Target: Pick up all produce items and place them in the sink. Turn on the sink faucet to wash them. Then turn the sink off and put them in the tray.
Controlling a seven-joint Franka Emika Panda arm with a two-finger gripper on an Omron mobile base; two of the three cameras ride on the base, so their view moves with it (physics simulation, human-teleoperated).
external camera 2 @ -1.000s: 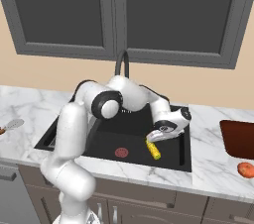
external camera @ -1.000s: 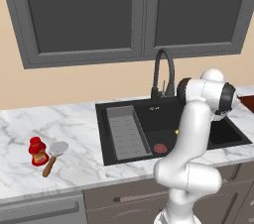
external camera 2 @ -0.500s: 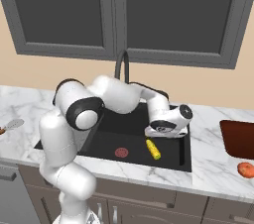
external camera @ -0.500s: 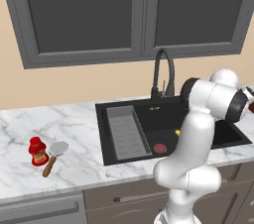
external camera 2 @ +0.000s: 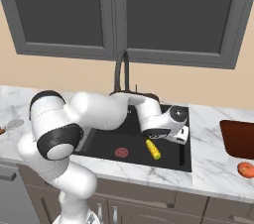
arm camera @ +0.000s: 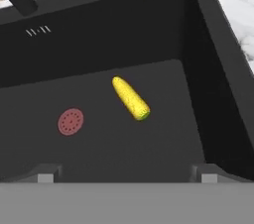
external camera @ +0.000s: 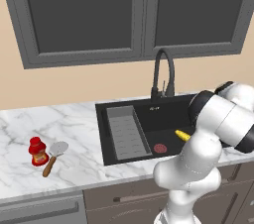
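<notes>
The yellow corn cob lies loose on the floor of the black sink, right of the round red drain. My gripper hangs open above the basin, with nothing between its fingers. From the right base view, the gripper hovers over the sink's right end, just right of the corn cob. The orange-red vegetable rests on the counter at the far right, in front of the reddish-brown tray. The black gooseneck faucet stands behind the sink.
A grey ribbed insert fills the sink's left part. A red bottle and a wooden-handled spatula sit on the marble counter to the left. Dark wall cabinets hang above.
My hand has lifted and drifted right, away from the corn cob. The corn stays where it lay on the sink floor.
</notes>
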